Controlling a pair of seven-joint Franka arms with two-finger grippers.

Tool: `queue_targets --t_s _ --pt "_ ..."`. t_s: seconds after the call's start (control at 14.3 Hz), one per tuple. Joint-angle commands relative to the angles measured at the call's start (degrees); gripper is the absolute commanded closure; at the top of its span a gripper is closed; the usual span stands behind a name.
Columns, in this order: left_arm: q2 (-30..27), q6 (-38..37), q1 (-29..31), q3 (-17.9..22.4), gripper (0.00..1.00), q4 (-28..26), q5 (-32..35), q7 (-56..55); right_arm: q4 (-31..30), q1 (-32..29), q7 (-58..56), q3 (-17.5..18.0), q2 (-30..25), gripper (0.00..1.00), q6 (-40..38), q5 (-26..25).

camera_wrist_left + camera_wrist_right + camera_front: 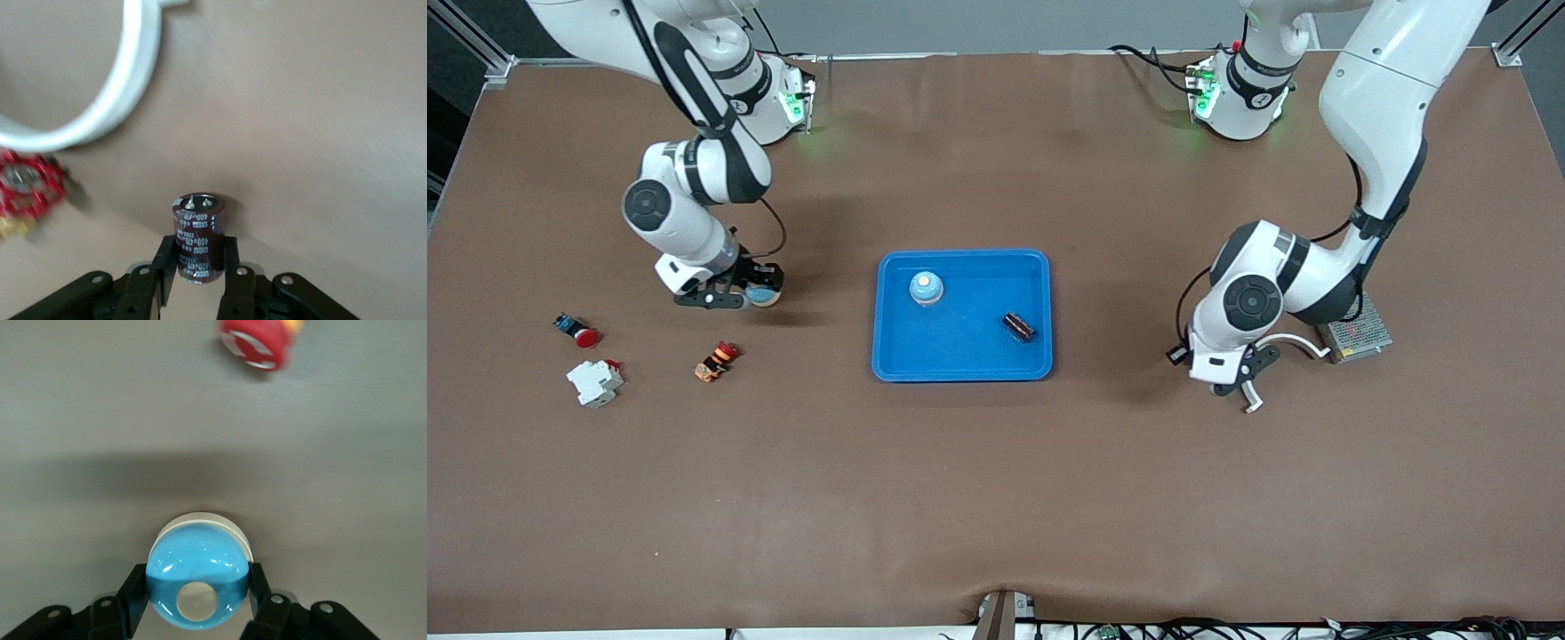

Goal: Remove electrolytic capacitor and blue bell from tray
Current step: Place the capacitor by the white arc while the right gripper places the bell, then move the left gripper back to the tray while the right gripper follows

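Front view: the blue tray sits mid-tabletop between the two arms, with a blue bell near its corner toward the right arm's base and a dark capacitor lying on its side toward the left arm's end.

The right tool hangs low over bare tabletop, well clear of the tray's rim, between the tray and the small parts at the right arm's end. Its fingers pinch a second blue bell by the dome's sides; the right wrist view shows the cream base beneath the dome and a pad on each flank. A red push button lies near this tool, closer to the front camera. A red-capped switch and a white breaker lie farther out toward the table's edge.

The left tool hovers over open tabletop, well apart from the tray. In the left wrist view its fingers are pressed onto a brown capacitor, held upright with its terminals showing. A metal-cased box lies just beside this arm. A white handle curves across that wrist view.

Broad bare tabletop lies between each tool and the tray.
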Motion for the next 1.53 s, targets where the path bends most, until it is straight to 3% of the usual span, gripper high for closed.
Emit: queue_targets --t_s 0.0,0.21,0.35,0.42,0.56,0.63,0.7,0.98,1.47 --pt "0.7 2.4 1.7 -0.4 1.00 -0.1 2.0 0.1 -3.1 -2.3 -1.9 1.0 -2.3 1.00 1.0 -0.8" --pt "2.0 3.5 1.9 -0.4 1.00 1.5 2.0 0.1 -5.8 -2.3 -1.9 1.0 -2.5 1.00 3.4 -0.8" --pt "2.1 3.5 1.7 -0.3 0.40 2.3 2.0 0.0 -7.2 -2.3 -1.9 1.0 -2.5 1.00 4.9 -0.8" --pt "2.0 3.5 1.7 -0.4 0.05 2.9 2.0 -0.3 -7.3 -2.3 -1.9 1.0 -2.5 1.00 5.1 -0.8" --pt "1.2 3.4 1.5 -0.7 0.00 3.2 1.9 -1.1 -7.2 -2.5 -1.7 1.0 -2.2 0.97 5.1 -0.7" --pt "1.2 2.9 1.0 -1.0 0.00 4.3 1.5 -1.4 -7.1 -2.8 -1.7 1.0 -2.1 0.41 5.1 -0.7" --pt "1.1 2.7 0.2 -1.7 0.00 4.7 1.2 -2.8 -7.0 -2.8 -1.1 1.1 -2.3 0.00 5.1 -0.7" --pt "1.2 2.7 -4.3 -4.6 0.00 7.2 1.2 -14.6 -6.1 1.0 5.0 1.7 -2.8 0.00 4.6 -0.4" --pt "6.0 2.8 -19.2 -4.5 0.00 14.0 1.7 -37.2 -2.1 18.1 30.5 1.7 -3.2 0.00 4.4 -0.3"
